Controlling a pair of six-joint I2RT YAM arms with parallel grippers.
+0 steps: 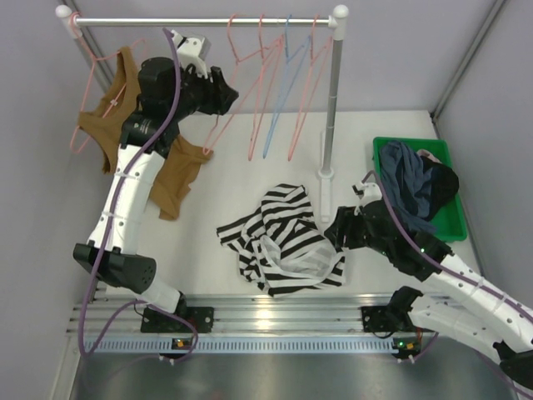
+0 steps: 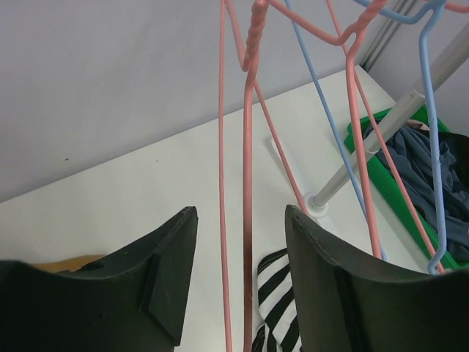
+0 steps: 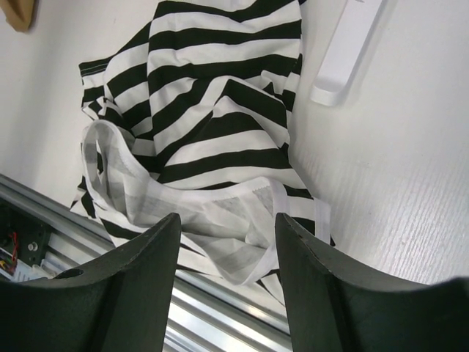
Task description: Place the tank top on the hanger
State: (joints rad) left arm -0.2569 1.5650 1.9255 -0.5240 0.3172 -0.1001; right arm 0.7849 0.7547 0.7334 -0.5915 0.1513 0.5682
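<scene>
Your left pincer [image 2: 240, 220] gapes wide around the pink hanger [image 2: 248, 169], gripping nothing. The right pincer [image 3: 227, 224], equally open, hovers over the striped tank top [image 3: 220, 117] crumpled beside the rack's foot [image 3: 344, 51]. Pull askew and the light blue hanger [image 2: 431, 147] may snag (wires crowd closely).

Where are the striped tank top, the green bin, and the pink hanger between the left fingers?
Striped tank top [image 1: 283, 237]: top view, crumpled middle.
Green bin [image 1: 454, 223]: top view, bare right corner.
Pink hanger [image 2: 248, 220]: left wrist view, thick straight wire.

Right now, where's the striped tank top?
Top view: the tank top lies crumpled on the table, centre front, just left of the right gripper, near the rack post's foot.
</scene>
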